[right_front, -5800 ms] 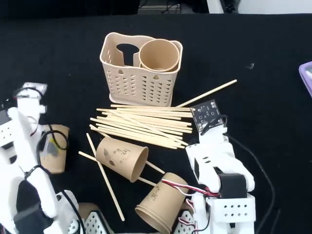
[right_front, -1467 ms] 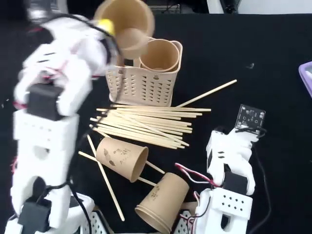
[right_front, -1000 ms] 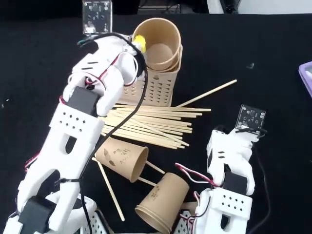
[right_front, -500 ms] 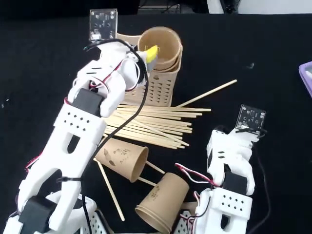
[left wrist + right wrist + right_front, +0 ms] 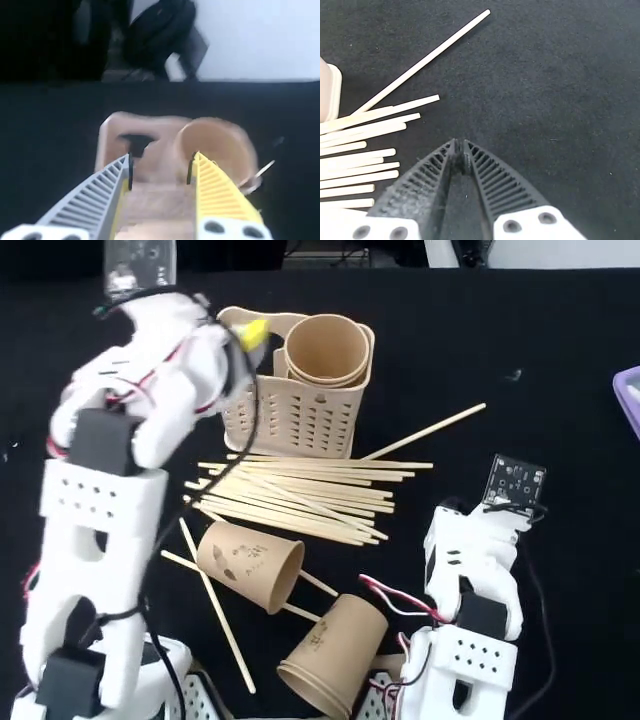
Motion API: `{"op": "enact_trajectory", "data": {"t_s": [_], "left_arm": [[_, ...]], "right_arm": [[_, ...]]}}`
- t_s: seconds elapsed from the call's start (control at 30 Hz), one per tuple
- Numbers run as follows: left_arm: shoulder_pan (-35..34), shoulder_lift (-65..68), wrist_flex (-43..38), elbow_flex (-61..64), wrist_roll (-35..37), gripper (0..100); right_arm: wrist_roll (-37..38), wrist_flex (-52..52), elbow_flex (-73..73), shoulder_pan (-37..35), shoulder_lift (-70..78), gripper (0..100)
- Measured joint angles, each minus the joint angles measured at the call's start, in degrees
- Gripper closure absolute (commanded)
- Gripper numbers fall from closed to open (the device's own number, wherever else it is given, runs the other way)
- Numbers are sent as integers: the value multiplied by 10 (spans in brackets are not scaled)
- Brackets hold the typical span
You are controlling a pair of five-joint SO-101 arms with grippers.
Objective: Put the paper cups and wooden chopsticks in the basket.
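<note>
Basket [image 5: 290, 415] stands with left gripper [image 5: 161, 167], released and empty, at its left end; nested paper cups [image 5: 327, 350] sit in its right compartment. Chopsticks [image 5: 300, 495] and two tipped cups [image 5: 250, 565] lie in front. Right gripper [image 5: 459, 150], clenched and empty, is beside the chopstick tips.

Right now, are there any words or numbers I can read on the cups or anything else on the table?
Nothing here can be read.
Paper cup on its side: small dark marks, too small to read.
Second fallen cup: small dark marks, too small to read.
Basket, the cups in the basket and the chopsticks: no writing to be seen.
</note>
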Motion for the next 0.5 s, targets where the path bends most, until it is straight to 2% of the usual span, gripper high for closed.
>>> {"op": "enact_trajectory", "data": {"t_s": [0.13,0.23,0.4,0.5], "left_arm": [[-78,0,136,5,-33,795],[-121,0,189,55,-62,795],[-170,0,168,213,-97,795],[-194,0,95,324,-100,795]], "right_arm": [[0,0,-1,0,0,949],[0,28,-46,0,0,877],[13,157,-208,1,1,864],[86,243,-334,-11,1,875]]}}
